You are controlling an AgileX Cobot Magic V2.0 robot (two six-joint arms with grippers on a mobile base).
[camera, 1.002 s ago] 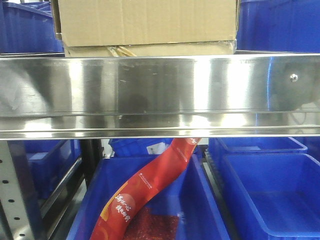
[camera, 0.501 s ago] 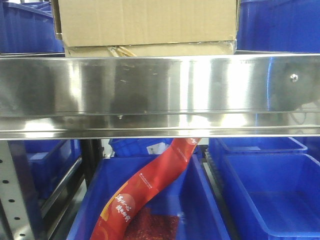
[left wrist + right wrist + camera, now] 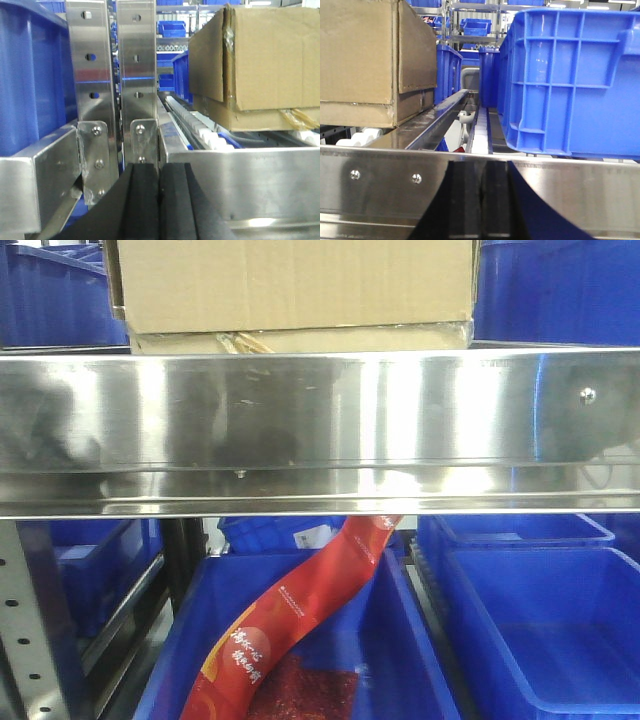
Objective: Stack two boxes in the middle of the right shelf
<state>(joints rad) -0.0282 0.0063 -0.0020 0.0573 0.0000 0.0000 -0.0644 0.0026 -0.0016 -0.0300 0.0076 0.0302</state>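
Two stacked cardboard boxes (image 3: 290, 290) sit on shelf worktop (image 3: 320, 420) behind front edge. Left tool (image 3: 159, 200) closed, empty, boxes ahead right. Right tool (image 3: 481, 200) closed, empty, boxes ahead left.

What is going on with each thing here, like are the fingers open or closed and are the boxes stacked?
Left gripper: black fingers pressed together, shut, holding nothing.
Right gripper: black fingers shut, empty.
Upper brown cardboard box: resting on the flatter one, flaps closed.
Lower flatter cardboard box: lying on the shelf rollers under it.
Long red snack packet: leaning tilted in a blue plastic bin.
Right blue plastic bin: empty as far as visible.
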